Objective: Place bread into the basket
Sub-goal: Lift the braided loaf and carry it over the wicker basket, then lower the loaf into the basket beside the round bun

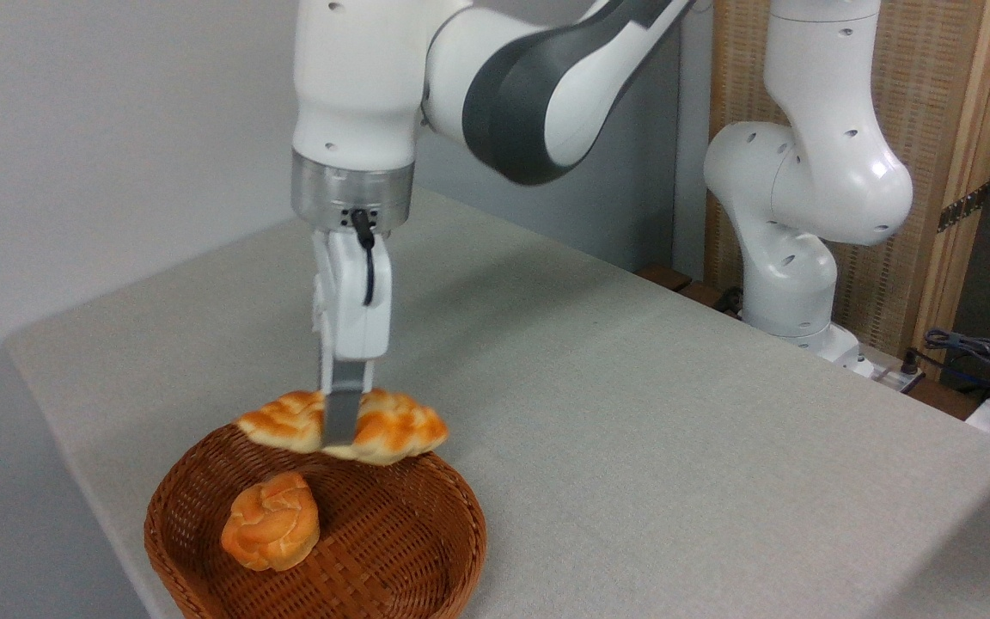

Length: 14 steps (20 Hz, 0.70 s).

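Bread (392,425): showing golden-orange braided crust w/ pale cream seams. Bun (270,521): showing deeper orange, knotted pattern. Basket (426,550): showing brown woven wicker. Gripper (342,434): white body, grey finger, black cable. Arm (504,77): white w/ dark grey panels. Table (675,413): showing light grey-beige.

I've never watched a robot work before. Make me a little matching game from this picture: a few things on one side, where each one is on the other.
Things:
1. braided loaf
2. round knotted bun
3. wicker basket
4. tool

Places:
A. standing on the grey table
B. lying inside the basket
C. closed around the loaf's middle
D. held in the air over the basket's far rim

Pairs: 1-D, 2-B, 3-A, 4-C
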### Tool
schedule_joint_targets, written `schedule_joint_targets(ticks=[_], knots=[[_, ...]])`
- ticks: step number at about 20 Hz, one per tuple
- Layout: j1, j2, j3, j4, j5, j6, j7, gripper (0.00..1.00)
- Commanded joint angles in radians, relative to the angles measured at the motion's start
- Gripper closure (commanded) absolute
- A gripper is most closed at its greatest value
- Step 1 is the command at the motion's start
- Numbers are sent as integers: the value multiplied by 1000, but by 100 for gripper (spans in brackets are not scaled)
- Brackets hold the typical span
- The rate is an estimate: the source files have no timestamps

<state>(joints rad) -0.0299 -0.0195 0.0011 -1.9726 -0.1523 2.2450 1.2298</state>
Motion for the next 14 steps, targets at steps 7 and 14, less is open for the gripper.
schedule_joint_targets(ticks=[7, 14], knots=[[-2, 38, 5, 21, -6, 146, -7, 0], [-2, 30, 5, 23, -13, 146, -21, 0]])
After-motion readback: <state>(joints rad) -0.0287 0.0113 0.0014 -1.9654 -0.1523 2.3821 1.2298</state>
